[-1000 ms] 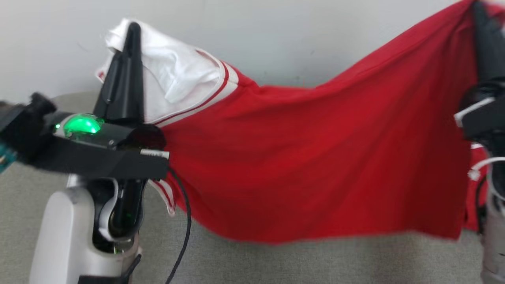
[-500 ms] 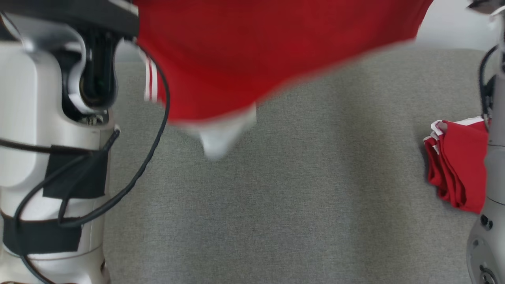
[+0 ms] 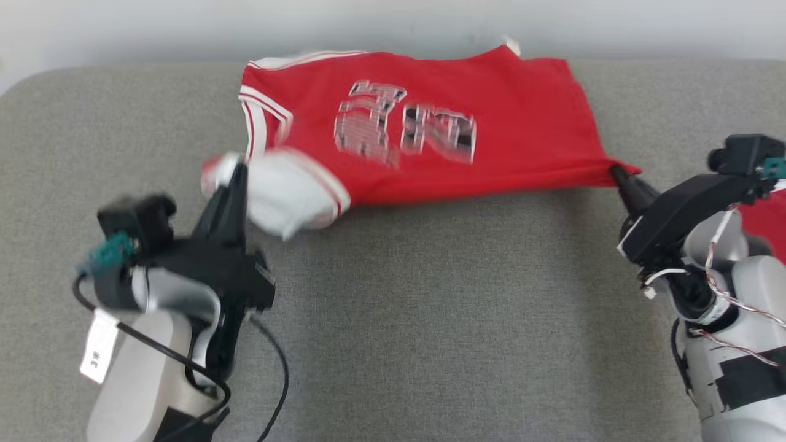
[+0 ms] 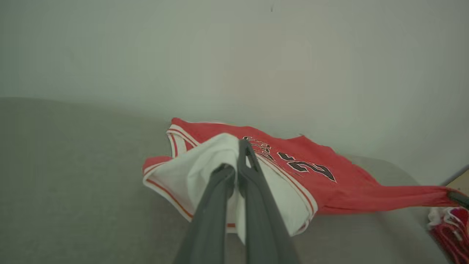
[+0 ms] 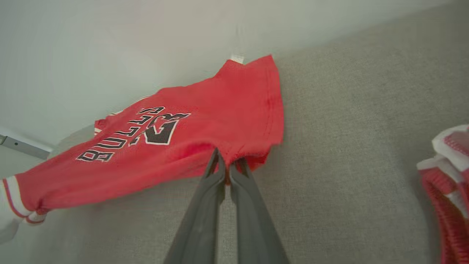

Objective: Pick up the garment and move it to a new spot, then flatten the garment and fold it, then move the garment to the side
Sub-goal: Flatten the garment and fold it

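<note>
Red jersey [image 3: 528,141]: lowered from mid-air onto grey surface [image 3: 430,307].
Left gripper [image 3: 238,175], right gripper [image 3: 616,174] clamped on its opposite ends; flattening may begin.

L gripper [image 3: 236,175] at approx 8 o'clock in head view, fingers pointing to 12, jaws pressed tight together w/ garment [image 3: 522,135] cloth pinched between. Pale L forearm [image 3: 135,368] rises from 7 o'clock. R gripper [image 3: 619,177] at 3 o'clock, fingers aimed to 10, tips clamped on garment's corner. R forearm [image 3: 764,282] enters from 4 o'clock, wrist angled inward.
</note>
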